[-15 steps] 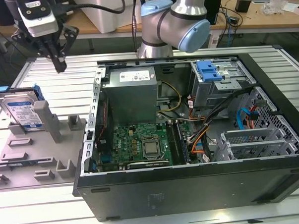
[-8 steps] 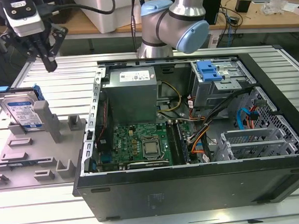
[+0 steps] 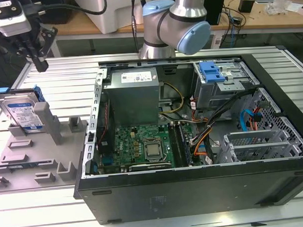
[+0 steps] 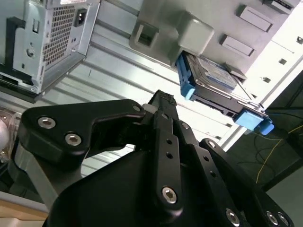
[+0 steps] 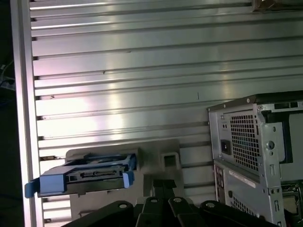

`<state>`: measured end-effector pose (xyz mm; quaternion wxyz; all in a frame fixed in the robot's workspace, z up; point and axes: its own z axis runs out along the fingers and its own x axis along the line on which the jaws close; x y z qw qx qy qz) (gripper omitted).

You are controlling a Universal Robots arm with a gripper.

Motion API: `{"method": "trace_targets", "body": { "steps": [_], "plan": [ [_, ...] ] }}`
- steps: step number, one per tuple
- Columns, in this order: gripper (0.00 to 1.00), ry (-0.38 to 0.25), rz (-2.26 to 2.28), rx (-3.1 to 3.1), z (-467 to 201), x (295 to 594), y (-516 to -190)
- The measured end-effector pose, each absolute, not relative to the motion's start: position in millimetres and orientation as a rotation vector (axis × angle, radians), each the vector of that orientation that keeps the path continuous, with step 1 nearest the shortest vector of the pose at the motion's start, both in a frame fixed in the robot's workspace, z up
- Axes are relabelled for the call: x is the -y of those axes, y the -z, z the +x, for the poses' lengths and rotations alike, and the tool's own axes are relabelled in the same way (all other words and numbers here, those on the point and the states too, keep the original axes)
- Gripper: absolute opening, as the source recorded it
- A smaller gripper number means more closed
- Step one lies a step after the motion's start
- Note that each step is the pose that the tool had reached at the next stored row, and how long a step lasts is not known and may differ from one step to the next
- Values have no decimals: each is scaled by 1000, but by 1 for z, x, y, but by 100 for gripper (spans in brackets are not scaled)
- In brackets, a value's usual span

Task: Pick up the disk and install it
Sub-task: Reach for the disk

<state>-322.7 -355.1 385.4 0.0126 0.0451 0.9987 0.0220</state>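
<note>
In the exterior view I am seeing the disk (image 3: 21, 113) standing on edge in the grey fixture (image 3: 57, 148) at nine o'clock, well apart from the open case (image 3: 195, 192). The claw (image 3: 40, 62) is hanging above it, at about one o'clock from the disk, touching nothing. My worry is this: the jaws are looking pinched together and empty, so going down like this would be ramming the tips onto the disk's upper edge instead of straddling it, knocking it out of its slot. A grip on the blue bracket (image 3: 38, 91) alone could also be flexing the plastic and slipping. In the second wrist view the claw (image 4: 163, 100) is showing its pads meeting with nothing between them, and the disk (image 4: 213, 75) is leaning in the fixture (image 4: 189, 28) beyond the tips, apart from them. In the first wrist view the claw (image 5: 163, 185) is sitting offset from the disk (image 5: 90, 177), not in line with it, so I am judging that a straight drop would be landing on the fixture (image 5: 161, 151).
</note>
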Motion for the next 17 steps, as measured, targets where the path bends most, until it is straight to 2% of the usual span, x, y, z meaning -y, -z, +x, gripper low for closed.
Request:
{"method": "trace_targets", "body": {
  "steps": [17],
  "plan": [
    [11, -68, 154, -3112, -391, 339, -382]
  ]
}}
